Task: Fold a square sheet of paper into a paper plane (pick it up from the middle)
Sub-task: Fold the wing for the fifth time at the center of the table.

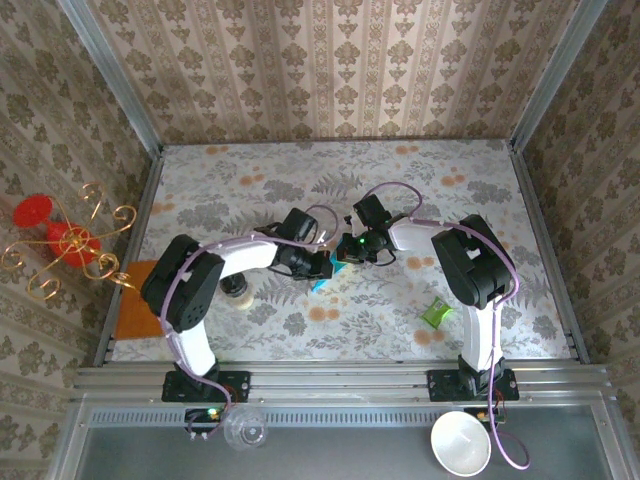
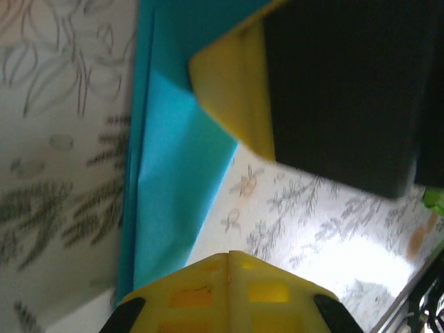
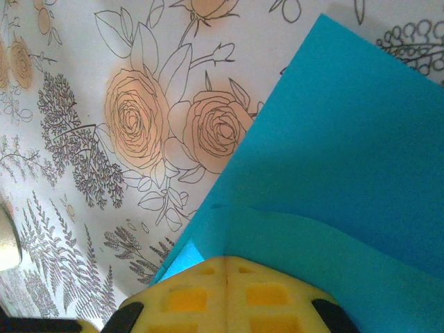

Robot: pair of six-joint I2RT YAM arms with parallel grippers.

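Thin matt teal sheet of paper [image 3: 347, 139], smooth with soft creases. Yellow plastic fingers [image 2: 229, 288], kinda satin, matt black casing [image 2: 347, 90] behind. Printed floral table cover [image 3: 104, 62], slight sheen.

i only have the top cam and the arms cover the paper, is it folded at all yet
observer: Yes. In the left wrist view the paper lies in stacked layers with a long straight crease.
operator: is right gripping it
observer: The right gripper has its fingers closed together. The paper runs in under them, and its top layer bulges in a curve just ahead.
operator: how near are the two grippers
observer: Very near. In the left wrist view, the right gripper's yellow finger looms over the paper.
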